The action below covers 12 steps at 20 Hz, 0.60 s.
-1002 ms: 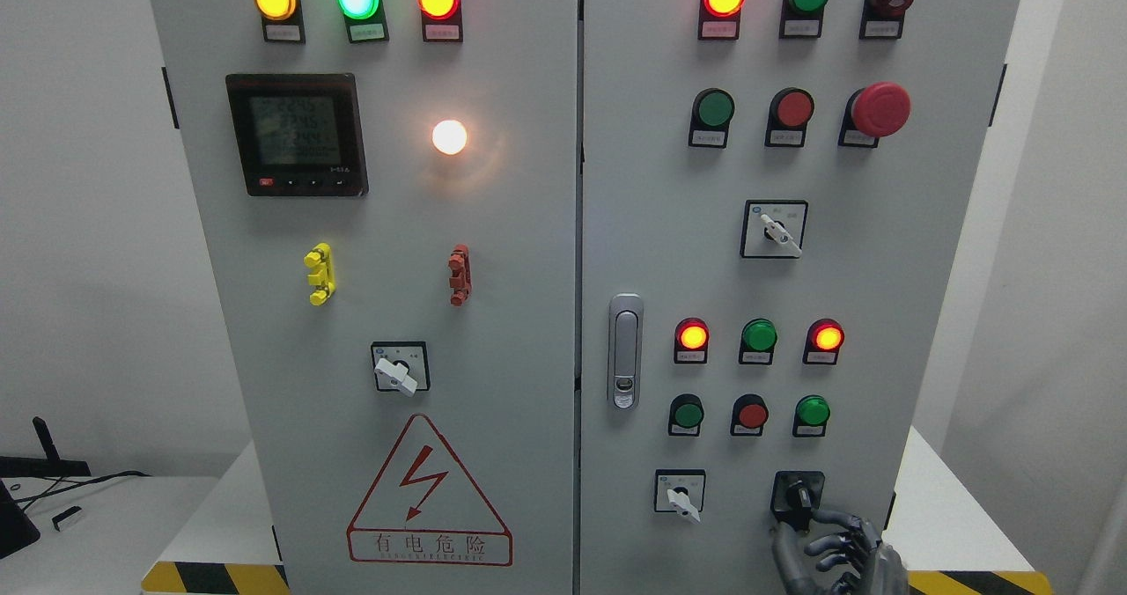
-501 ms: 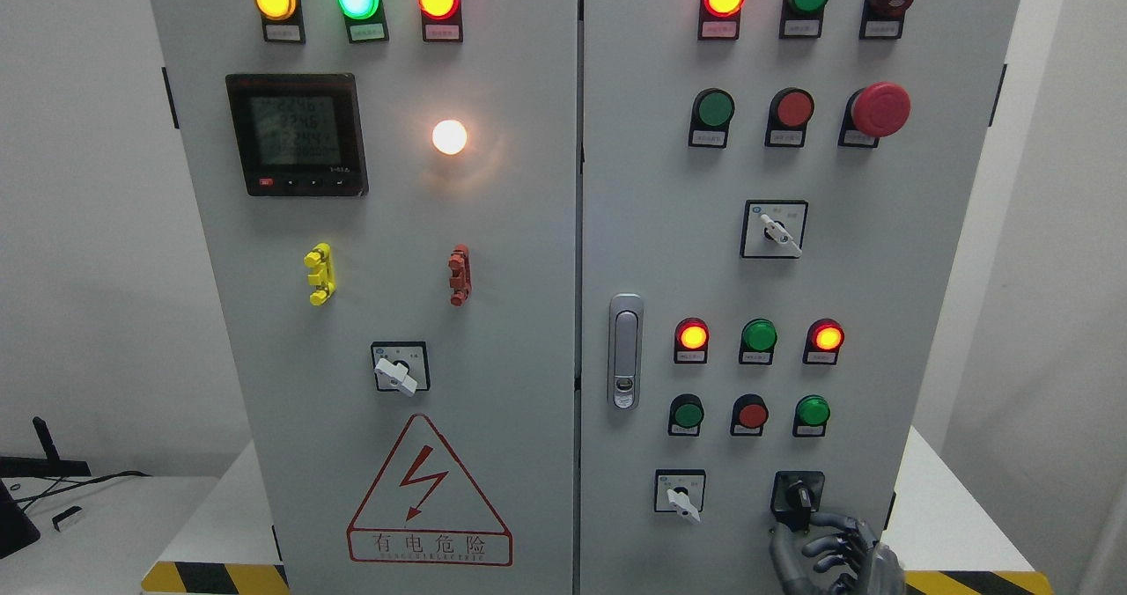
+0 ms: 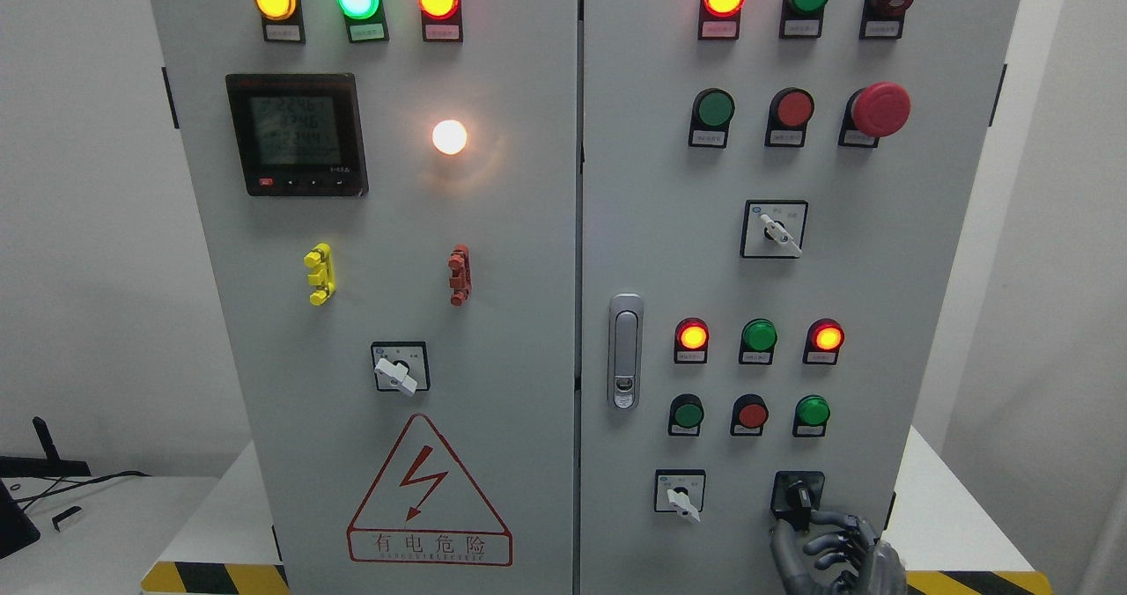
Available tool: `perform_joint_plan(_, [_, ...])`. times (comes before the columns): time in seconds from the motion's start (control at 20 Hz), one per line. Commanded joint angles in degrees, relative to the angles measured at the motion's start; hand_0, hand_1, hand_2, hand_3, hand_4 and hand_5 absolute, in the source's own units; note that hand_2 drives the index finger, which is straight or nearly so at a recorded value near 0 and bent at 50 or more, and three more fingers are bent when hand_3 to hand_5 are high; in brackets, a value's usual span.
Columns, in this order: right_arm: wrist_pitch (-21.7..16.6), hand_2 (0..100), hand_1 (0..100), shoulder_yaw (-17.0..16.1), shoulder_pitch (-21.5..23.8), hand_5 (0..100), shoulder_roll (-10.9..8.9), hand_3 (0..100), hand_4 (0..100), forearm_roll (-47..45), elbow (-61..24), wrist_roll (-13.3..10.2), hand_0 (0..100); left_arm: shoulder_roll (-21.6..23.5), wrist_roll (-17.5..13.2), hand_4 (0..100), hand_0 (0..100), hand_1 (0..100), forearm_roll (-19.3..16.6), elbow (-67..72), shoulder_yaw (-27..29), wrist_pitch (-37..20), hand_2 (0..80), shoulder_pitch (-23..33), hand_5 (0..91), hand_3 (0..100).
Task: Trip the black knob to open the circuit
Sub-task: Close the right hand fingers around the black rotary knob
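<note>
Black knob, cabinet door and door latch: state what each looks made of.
Black knob: likely moulded plastic, matt black with little glare. Cabinet door: probably painted sheet metal, flat pale grey with a soft sheen. Door latch: looks like polished or chromed metal, silvery with bright reflections. The right hand beside the knob appears dark grey metal or plastic.

White bench under everything, reaching from the lower left corner to the lower right. Carries the tall grey electrical cabinet, standing upright across the middle. Edged in front with yellow-and-black hazard tape, seen left and right of the cabinet. Holds, at far left, a black device, a black cable and a small white-and-black plug-like piece.
</note>
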Motion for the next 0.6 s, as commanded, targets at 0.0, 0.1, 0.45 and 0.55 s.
perform_joint_plan(0.0, [0.11,48,77,0.04,-0.10,95,0.00,74,80,0.00,0.06,-0.10,29,0.03,-0.03,0,12,39,-1.76,0.06,0.00,0.04,0.0,0.00,0.0,0])
perform_joint_plan(0.1, [0.11,49,77,0.13,-0.10,95,0.00,75,81,-0.09,0.23,-0.02,29,0.04,-0.03,0,12,39,-1.76,-0.03,0.00,0.04,0.0,0.00,0.0,0])
perform_joint_plan(0.45, [0.11,49,76,0.13,-0.37,95,0.00,75,81,-0.09,0.85,-0.02,29,-0.05,-0.03,0,12,39,-1.76,-0.03,0.00,0.04,0.0,0.00,0.0,0])
perform_joint_plan(0.55, [0.11,49,76,0.13,-0.37,95,0.00,76,81,-0.09,0.85,-0.10,29,0.04,-0.03,0,12,39,-1.76,0.06,0.00,0.04,0.0,0.00,0.0,0])
